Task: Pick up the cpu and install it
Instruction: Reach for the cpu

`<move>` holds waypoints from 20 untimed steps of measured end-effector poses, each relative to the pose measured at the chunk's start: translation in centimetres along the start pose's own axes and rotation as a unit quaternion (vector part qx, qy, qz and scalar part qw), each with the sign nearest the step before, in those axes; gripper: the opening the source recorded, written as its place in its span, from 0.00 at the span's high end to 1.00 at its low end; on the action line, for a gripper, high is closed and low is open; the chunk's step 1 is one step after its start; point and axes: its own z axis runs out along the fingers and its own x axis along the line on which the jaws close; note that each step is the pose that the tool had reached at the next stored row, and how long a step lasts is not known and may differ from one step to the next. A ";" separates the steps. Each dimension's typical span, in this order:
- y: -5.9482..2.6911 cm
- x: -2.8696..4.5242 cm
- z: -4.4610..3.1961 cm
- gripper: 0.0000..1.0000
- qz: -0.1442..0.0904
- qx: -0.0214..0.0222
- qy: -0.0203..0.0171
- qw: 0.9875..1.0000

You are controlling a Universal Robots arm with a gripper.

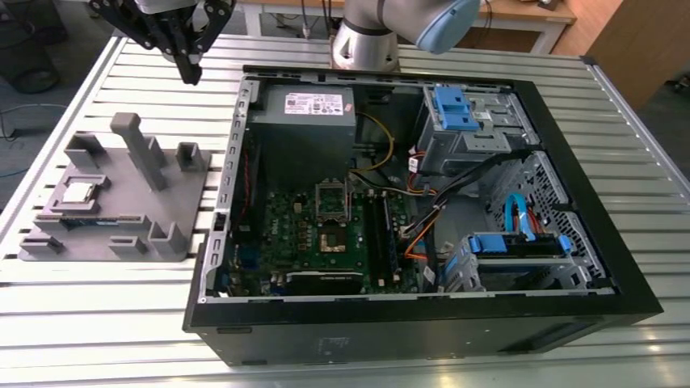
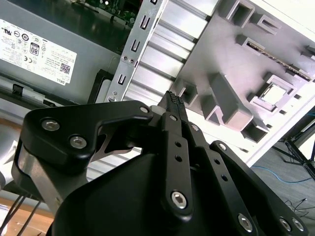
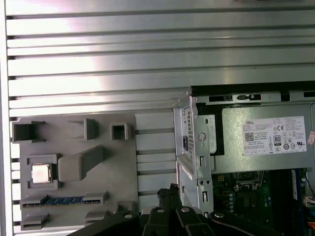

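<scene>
The cpu point(image 1: 77, 192) is a small silver square lying in a recess of the grey holder block point(image 1: 178, 190) on the exterior view's left. Both wrist views also show the cpu point(image 2: 274, 93) point(image 3: 41, 173) in that recess. My gripper point(image 1: 192, 74) hangs high above the slatted table, between the holder's far end and the computer case, well apart from the chip. Its black fingers point(image 2: 172, 101) meet at the tips, shut on nothing. The green motherboard point(image 1: 323, 234) lies inside the open case, with a square socket point(image 1: 331, 240) near its middle.
The open black computer case point(image 1: 603, 242) fills the exterior view's right, with a grey power supply point(image 1: 307, 113), blue drive brackets point(image 1: 453, 109) and loose cables. A memory stick point(image 3: 64, 200) lies in a slot of the holder. A tall post rises from the holder.
</scene>
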 end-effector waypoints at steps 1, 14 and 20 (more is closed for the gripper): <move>-0.01 0.06 0.00 0.89 0.000 0.000 0.000 1.000; -0.19 2.43 0.08 0.89 0.000 0.000 0.000 1.000; -0.29 3.69 0.03 0.89 0.000 0.000 0.000 1.000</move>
